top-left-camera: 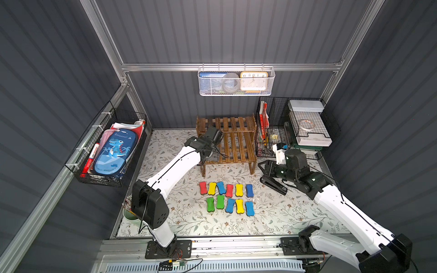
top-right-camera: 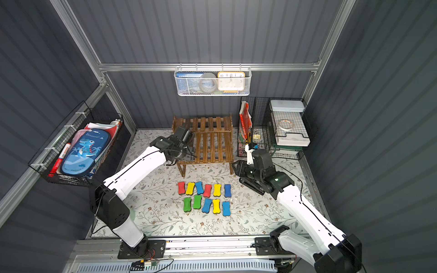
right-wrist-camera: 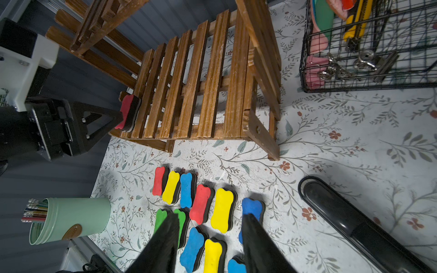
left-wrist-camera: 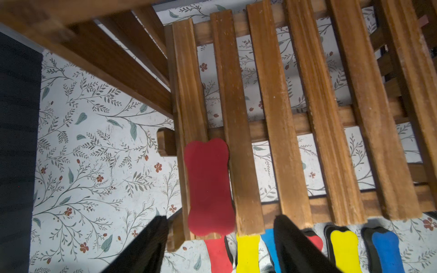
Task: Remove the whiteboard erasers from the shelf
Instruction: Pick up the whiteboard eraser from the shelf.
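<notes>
The shelf (top-left-camera: 236,141) (top-right-camera: 212,144) stands at the back of the table. One red whiteboard eraser (left-wrist-camera: 209,186) (right-wrist-camera: 127,112) lies on the leftmost slats of its lower tier (left-wrist-camera: 276,118), at the front edge. My left gripper (left-wrist-camera: 221,222) (top-left-camera: 212,158) hangs open over that corner, one finger on each side of the eraser, and its wrist hides the eraser in both top views. Several erasers (top-left-camera: 239,189) (top-right-camera: 217,189) (right-wrist-camera: 222,208) lie in two rows on the table in front. My right gripper (right-wrist-camera: 210,218) (top-left-camera: 262,170) hovers open and empty to the right of the shelf.
A black stapler (top-left-camera: 274,184) (right-wrist-camera: 354,224) lies under my right arm. The black wire-grid organiser (top-left-camera: 295,127) stands at the back right. A white mesh basket (top-left-camera: 236,81) hangs above the shelf. A wire basket (top-left-camera: 113,151) hangs on the left wall. A green pen cup (right-wrist-camera: 71,219) stands front left.
</notes>
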Robot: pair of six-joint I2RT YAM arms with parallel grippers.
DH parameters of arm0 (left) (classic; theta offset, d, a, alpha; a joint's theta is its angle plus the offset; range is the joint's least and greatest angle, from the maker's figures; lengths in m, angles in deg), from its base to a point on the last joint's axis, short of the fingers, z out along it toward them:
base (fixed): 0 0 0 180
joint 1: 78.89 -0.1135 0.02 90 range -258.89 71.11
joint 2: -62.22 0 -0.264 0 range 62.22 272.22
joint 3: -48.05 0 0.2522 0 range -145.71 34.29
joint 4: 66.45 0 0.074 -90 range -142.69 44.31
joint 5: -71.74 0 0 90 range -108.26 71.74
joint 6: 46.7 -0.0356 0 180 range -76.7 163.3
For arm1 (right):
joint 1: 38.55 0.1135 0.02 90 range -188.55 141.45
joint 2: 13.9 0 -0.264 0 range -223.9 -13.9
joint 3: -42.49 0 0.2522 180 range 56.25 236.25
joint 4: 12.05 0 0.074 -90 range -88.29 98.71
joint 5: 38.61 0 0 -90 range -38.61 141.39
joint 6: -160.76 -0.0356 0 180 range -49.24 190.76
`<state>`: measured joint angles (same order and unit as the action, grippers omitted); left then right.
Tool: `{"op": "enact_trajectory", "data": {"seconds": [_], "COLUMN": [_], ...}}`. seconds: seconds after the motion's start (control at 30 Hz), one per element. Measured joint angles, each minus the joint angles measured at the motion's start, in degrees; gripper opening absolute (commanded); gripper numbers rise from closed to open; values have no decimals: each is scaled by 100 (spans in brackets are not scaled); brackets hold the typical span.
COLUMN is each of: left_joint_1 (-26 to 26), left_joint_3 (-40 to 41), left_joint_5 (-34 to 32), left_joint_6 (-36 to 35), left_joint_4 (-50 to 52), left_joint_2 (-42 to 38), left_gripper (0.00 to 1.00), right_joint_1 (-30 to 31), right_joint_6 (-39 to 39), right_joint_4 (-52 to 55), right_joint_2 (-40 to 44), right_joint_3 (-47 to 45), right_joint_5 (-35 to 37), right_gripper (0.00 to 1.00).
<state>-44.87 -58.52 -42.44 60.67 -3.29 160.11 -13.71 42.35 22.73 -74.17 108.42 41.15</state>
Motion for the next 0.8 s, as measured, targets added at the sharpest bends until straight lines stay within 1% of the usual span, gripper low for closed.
{"op": "enact_trajectory", "data": {"seconds": [0.1,0.33,0.47,0.57,0.63,0.8], "left_joint_1": [-72,-144,-175,-208,-216,-221], "left_joint_3": [44,146,181,181,181,181], "left_joint_5": [22,142,203,223,229,221], "left_joint_6": [2,2,0,0,9,20], "left_joint_4": [-44,-85,-142,-179,-181,-181], "left_joint_2": [66,295,365,376,376,376], "left_gripper": [72,63,55,46,42,39], "right_joint_1": [-4,-9,-9,-11,-11,-11], "right_joint_6": [0,0,-2,0,0,-2], "right_joint_4": [0,2,2,2,2,0], "right_joint_2": [0,0,0,0,0,0], "right_joint_3": [0,0,0,0,0,0], "right_joint_5": [2,4,4,7,9,13], "right_gripper": [48,48,48,48,48,48]}}
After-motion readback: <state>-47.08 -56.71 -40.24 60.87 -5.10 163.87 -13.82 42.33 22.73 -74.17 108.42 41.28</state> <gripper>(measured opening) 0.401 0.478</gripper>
